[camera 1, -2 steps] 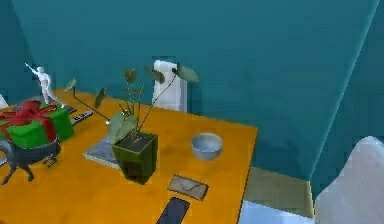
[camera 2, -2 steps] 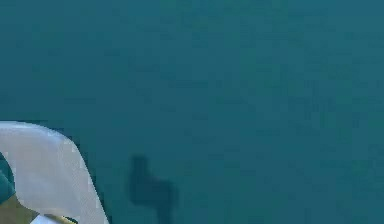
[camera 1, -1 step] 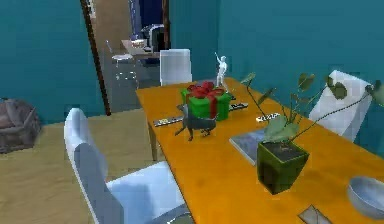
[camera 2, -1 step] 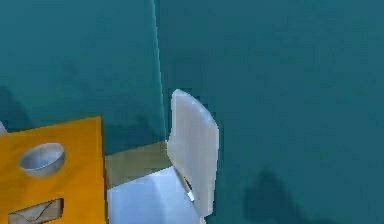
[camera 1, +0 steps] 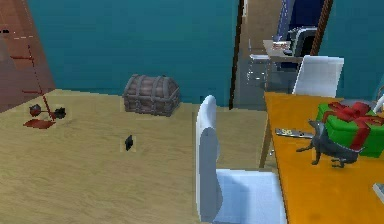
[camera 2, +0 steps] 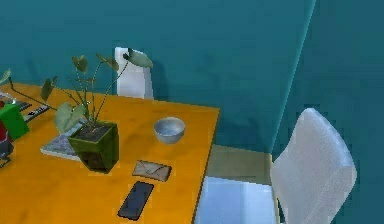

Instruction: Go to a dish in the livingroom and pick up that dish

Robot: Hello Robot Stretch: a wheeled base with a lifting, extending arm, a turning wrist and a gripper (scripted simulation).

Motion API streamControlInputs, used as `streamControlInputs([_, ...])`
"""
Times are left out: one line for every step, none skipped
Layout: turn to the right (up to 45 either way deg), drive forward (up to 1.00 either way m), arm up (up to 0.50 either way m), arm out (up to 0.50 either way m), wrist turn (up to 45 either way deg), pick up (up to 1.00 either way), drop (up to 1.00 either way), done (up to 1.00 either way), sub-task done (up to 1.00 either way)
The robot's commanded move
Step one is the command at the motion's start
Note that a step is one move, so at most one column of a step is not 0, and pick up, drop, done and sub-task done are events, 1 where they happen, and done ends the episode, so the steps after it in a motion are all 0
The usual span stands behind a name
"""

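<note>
The small round grey-blue bowl (camera 2: 170, 129) sits on the orange tabletop (camera 2: 188, 175), near its far edge by the teal wall (camera 2: 230, 50). A leafy plant in a square green pot (camera 2: 95, 143) stands near it. How the arm and its pincer are posed, I cannot tell.

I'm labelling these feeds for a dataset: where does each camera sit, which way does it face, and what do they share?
Forward view: on the robot, looking ahead and somewhat down at a chest, with the orange table at right.
Arm side view: on the robot's body, looking out sideways across the orange table at a bowl and potted plant.
Shared: the orange table and, probably, the green gift box.
</note>
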Motion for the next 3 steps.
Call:
streamControlInputs([0.0,0.0,0.5,0.0,0.0,0.0,0.0,0.0,0.0])
streamControlInputs([0.0,0.0,0.38,0.0,0.0,0.0,0.0,0.0,0.0])
streamControlInputs([0.0,0.0,0.0,0.46,0.0,0.0,0.0,0.0,0.0])
